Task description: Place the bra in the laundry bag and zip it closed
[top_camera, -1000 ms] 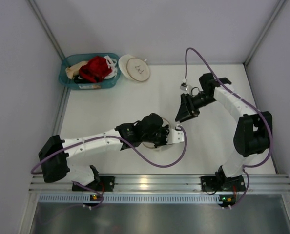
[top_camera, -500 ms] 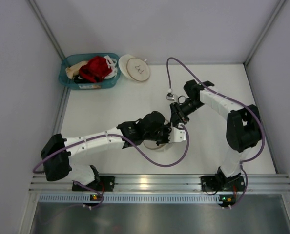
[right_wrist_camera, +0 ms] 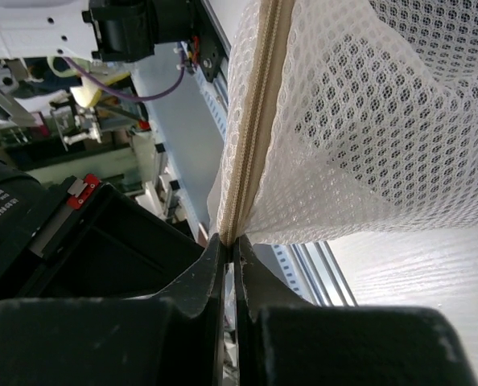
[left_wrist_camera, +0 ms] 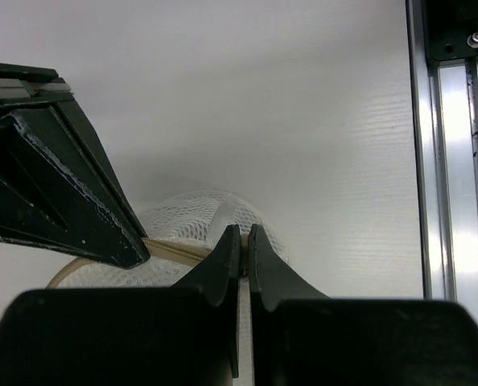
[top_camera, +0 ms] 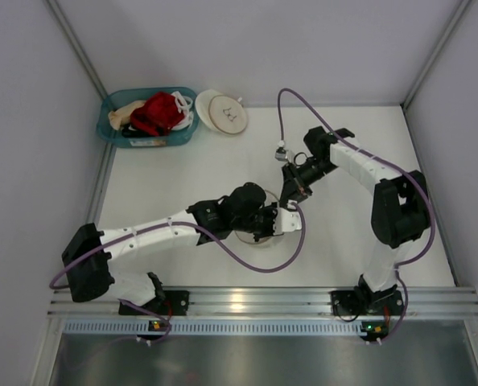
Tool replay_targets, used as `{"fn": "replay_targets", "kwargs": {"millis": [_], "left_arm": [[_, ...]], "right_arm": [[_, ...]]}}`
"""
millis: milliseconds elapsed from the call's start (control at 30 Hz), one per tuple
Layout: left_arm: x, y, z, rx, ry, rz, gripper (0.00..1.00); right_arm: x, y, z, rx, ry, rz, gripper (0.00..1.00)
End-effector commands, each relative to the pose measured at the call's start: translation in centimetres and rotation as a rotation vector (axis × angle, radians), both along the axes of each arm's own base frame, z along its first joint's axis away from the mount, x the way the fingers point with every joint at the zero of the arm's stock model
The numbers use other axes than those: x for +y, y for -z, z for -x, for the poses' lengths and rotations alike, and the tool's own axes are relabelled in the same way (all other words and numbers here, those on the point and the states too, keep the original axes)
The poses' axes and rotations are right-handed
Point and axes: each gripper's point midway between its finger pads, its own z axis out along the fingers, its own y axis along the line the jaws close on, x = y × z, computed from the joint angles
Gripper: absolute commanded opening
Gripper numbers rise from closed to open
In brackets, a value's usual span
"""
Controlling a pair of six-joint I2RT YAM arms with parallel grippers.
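The laundry bag (top_camera: 257, 239) lies mid-tabletop (top_camera: 183, 177), its zip rim pinched by the closed right fingers (right_wrist_camera: 195, 281) and by the closed left fingers (left_wrist_camera: 221, 265); the bra cannot be seen. If the bag is pulled too hard, the thin rim could be lost from either pinch. Loose mesh could also be caught in the zip and the closing jammed.

Overhead, plus wrist close-ups sharing laundry bag (right_wrist_camera: 344, 121)

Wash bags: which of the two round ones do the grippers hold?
The mesh wash bag mid-table, pinched by both the left gripper and right gripper. The other round bag lies free beside the teal basket.
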Motion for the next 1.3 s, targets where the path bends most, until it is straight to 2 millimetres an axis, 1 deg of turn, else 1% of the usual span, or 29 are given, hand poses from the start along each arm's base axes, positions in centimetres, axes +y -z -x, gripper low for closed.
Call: {"fn": "replay_targets", "kwargs": {"millis": [0, 33, 67, 100, 133, 167, 200, 267, 300, 333, 433, 467, 500, 567, 633, 667, 700, 733, 767, 833, 867, 933, 967, 1000, 1033, 1100, 1200, 1233, 1267], "left_arm": [[1.2, 0.6, 4.5, 0.172, 0.095, -0.011, 0.00], [1.2, 0.7, 4.4, 0.170, 0.089, -0.012, 0.00], [1.2, 0.5, 4.0, 0.160, 0.072, -0.013, 0.06], [1.1, 0.3, 3.6, 0.146, 0.052, -0.013, 0.16], [0.9, -0.5, 2.0, 0.092, -0.009, -0.009, 0.30], [0.9, -0.9, 1.2, 0.067, -0.042, -0.007, 0.48], [0.9, -1.7, 0.0, 0.037, -0.075, 0.001, 0.55], [0.6, -4.4, -2.0, 0.008, -0.130, 0.056, 0.73], [1.2, -5.5, -3.9, 0.011, -0.182, 0.080, 0.90], [1.2, -7.2, -5.2, 0.009, -0.213, 0.119, 0.98], [3.2, -9.8, -9.3, 0.027, -0.352, 0.182, 0.98], [3.8, -10.2, -10.1, 0.037, -0.394, 0.197, 0.98], [4.9, -10.6, -11.6, 0.037, -0.444, 0.207, 0.98], [6.1, -11.2, -13.0, 0.051, -0.508, 0.230, 0.98], [8.0, -11.2, -15.0, 0.061, -0.603, 0.235, 0.98], [8.6, -11.0, -15.6, 0.083, -0.647, 0.240, 0.98], [9.9, -10.8, -16.7, 0.091, -0.704, 0.241, 0.98], [10.7, -10.7, -17.2, 0.122, -0.749, 0.244, 0.98], [11.4, -10.5, -17.7, 0.137, -0.788, 0.246, 0.98], [14.5, -9.9, -19.6, 0.172, -0.956, 0.252, 0.98], [15.6, -9.4, -20.2, 0.168, -1.012, 0.235, 0.98], [17.3, -9.1, -21.0, 0.188, -1.085, 0.235, 0.98], [17.9, -8.9, -21.0, 0.198, -1.102, 0.228, 0.98], [18.9, -8.9, -21.5, 0.204, -1.129, 0.236, 0.98], [19.3, -9.2, -21.5, 0.219, -1.142, 0.254, 0.98], [21.0, -9.3, -21.9, 0.230, -1.187, 0.258, 0.98], [22.6, -9.7, -21.9, 0.263, -1.212, 0.247, 0.98], [22.9, -10.1, -21.9, 0.266, -1.216, 0.252, 0.98], [23.8, -10.2, -21.8, 0.280, -1.226, 0.256, 0.98]], "right_arm": [[-0.3, -2.2, -5.0, -0.166, 0.096, -0.083, 0.00], [-0.5, -2.4, -5.5, -0.169, 0.116, -0.082, 0.00], [-0.9, -2.6, -6.1, -0.181, 0.139, -0.084, 0.00], [-1.1, -2.6, -6.4, -0.185, 0.150, -0.085, 0.00], [-1.2, -2.7, -7.0, -0.197, 0.166, -0.090, 0.00], [-1.6, -2.8, -7.6, -0.204, 0.185, -0.090, 0.00], [-1.9, -2.6, -8.2, -0.214, 0.203, -0.080, 0.00], [-2.9, -2.4, -10.3, -0.237, 0.275, -0.074, 0.00], [-3.4, -2.4, -11.4, -0.255, 0.307, -0.072, 0.00], [-3.9, -2.4, -13.2, -0.286, 0.363, -0.067, 0.00], [-8.3, -2.4, -18.5, -0.313, 0.566, -0.062, 0.00], [-9.1, -2.7, -21.1, -0.393, 0.612, -0.086, 0.00], [-11.3, -2.8, -23.0, -0.415, 0.692, -0.078, 0.00], [-14.8, -3.5, -26.6, -0.463, 0.841, -0.103, 0.00], [-18.9, -4.1, -29.1, -0.471, 1.003, -0.093, 0.00], [-20.6, -3.6, -30.1, -0.459, 1.063, -0.088, 0.00], [-22.4, -4.3, -31.5, -0.513, 1.122, -0.103, 0.00], [-25.1, -4.5, -32.1, -0.495, 1.202, -0.106, 0.00], [-26.6, -3.9, -32.6, -0.494, 1.233, -0.094, 0.04], [-29.3, -3.6, -33.0, -0.510, 1.274, -0.057, 0.15], [-30.0, -3.3, -33.0, -0.503, 1.284, -0.054, 0.23], [-31.1, -3.5, -32.9, -0.500, 1.287, -0.072, 0.30], [-31.4, -3.8, -32.7, -0.499, 1.290, -0.074, 0.44], [-31.5, -4.2, -32.6, -0.502, 1.284, -0.082, 0.51], [-31.7, -4.8, -32.2, -0.508, 1.286, -0.086, 0.71], [-31.7, -6.1, -31.7, -0.527, 1.268, -0.105, 0.80], [-30.7, -7.7, -29.3, -0.515, 1.232, -0.124, 0.84], [-30.4, -9.8, -28.1, -0.561, 1.219, -0.135, 0.86], [-30.1, -10.3, -27.1, -0.567, 1.206, -0.132, 0.89]]}}
